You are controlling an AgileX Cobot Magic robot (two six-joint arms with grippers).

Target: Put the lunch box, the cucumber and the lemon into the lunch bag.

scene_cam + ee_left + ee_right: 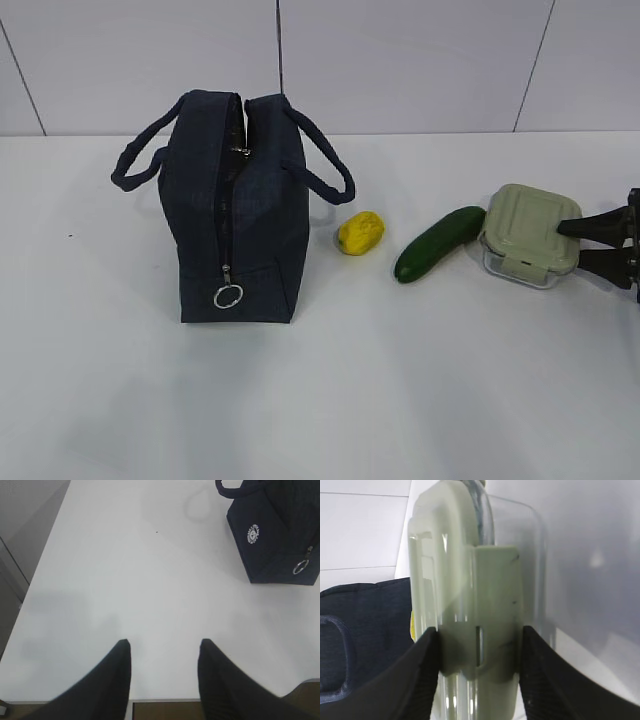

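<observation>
The lunch box [530, 233], clear with a sage-green lid, sits at the right, tilted, and fills the right wrist view [470, 580]. My right gripper [572, 246] [479, 636] is shut on its right edge, one finger on the lid and one under the base. The dark green cucumber [439, 243] lies just left of the box. The yellow lemon [360, 233] lies between the cucumber and the navy lunch bag [235, 205], which stands upright with its zipper open. My left gripper [164, 647] is open and empty over the table's near left edge, far from the bag [275, 535].
The bag's silver ring pull [228, 296] hangs low on its front end. The white table [320, 400] meets a panelled wall behind. In the left wrist view the table's front edge [165, 700] lies under my fingers.
</observation>
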